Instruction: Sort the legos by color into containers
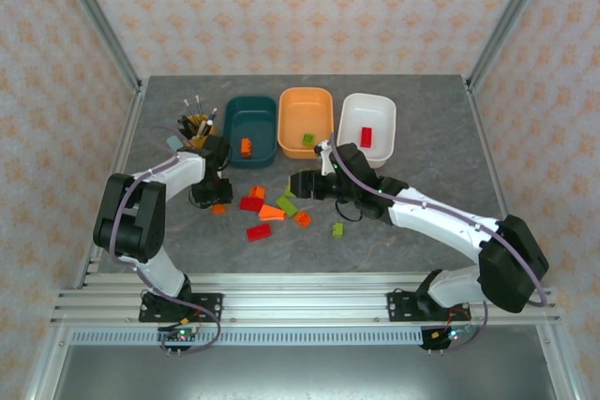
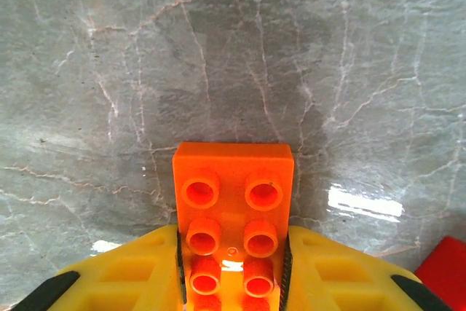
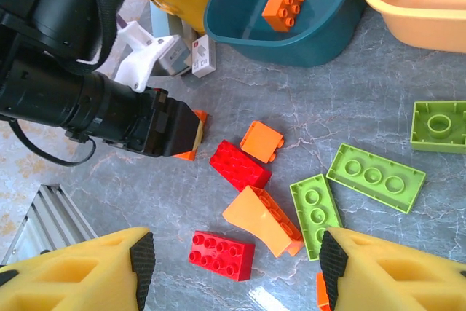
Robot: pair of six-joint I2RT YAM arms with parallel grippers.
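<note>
My left gripper [image 2: 233, 242] is shut on an orange lego [image 2: 233, 194], its pads pressed against both long sides, low over the table left of the pile [image 1: 218, 208]. My right gripper [image 3: 237, 260] hangs open above the loose legos, over green bricks. A red brick [image 3: 222, 255] and an orange sloped brick [image 3: 263, 220] lie to their left. The teal container [image 1: 251, 130] holds an orange brick [image 1: 246, 146]. A green brick [image 1: 307, 140] lies in the orange container [image 1: 306, 122], and a red one [image 1: 367, 137] in the white container [image 1: 367, 128].
A yellow pen cup [image 1: 194, 125] stands just left of the teal bin, close behind the left arm. Small white and grey items [image 3: 204, 54] lie beside it. The two grippers are apart, the left beside the pile and the right over it. A metal frame rail [image 1: 309, 292] edges the table's near side.
</note>
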